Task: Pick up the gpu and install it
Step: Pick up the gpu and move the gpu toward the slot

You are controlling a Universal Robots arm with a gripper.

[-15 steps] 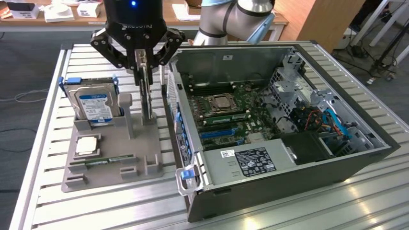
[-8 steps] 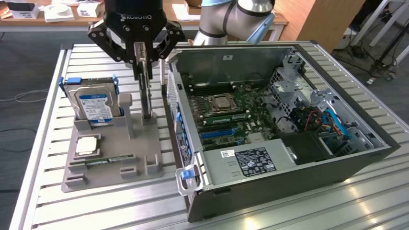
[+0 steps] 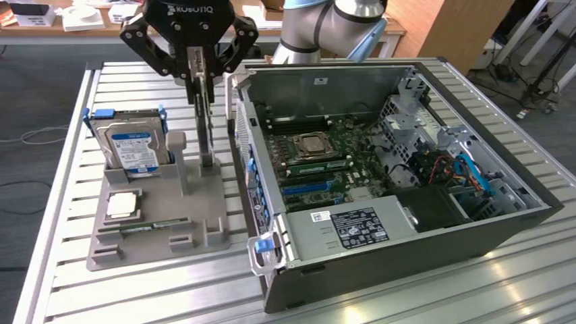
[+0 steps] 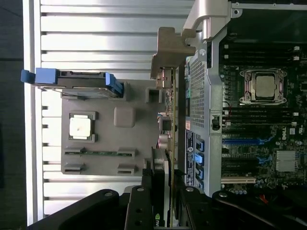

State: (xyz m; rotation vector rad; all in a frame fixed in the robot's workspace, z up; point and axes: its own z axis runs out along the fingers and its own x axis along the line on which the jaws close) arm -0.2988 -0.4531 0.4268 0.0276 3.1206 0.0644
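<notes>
At the near edge lies the worktop (image 3: 135, 297), made of ribbed aluminium slats. On it, at the exterior view's right, stands an open computer case (image 3: 405, 263) with dark grey walls. Inside are a silver power supply (image 3: 347, 226) with a black label and, behind it, the green motherboard (image 3: 333, 162).

At the exterior view's left, just beside the case, lies a flat grey plastic holder (image 3: 144, 253). Its near part carries a narrow green RAM stick (image 3: 144, 228) lying in a slot. Behind the stick a square silver CPU (image 3: 121, 204) sits in a shallow pocket. Further back a silver hard drive (image 3: 133, 147) with a blue label stands upright in blue rails. A rounded grey post (image 3: 177, 155) rises between the drive and the gpu.

The gpu (image 3: 206, 128) stands on edge at the holder's side nearest the case, close to the case's perforated wall but not touching it. It is a thin dark card, and in the wrist view its silver bracket (image 4: 168, 48) is at the far end. Its lower edge is at the holder; whether it is lifted out cannot be told.

The black gripper (image 3: 199, 74) hangs straight above the holder. Its fingers (image 4: 141, 206) are partly closed and clamped on the top edge of the gpu, one on each face.

Farthest back the grey arm (image 3: 333, 27) rises behind the case.
</notes>
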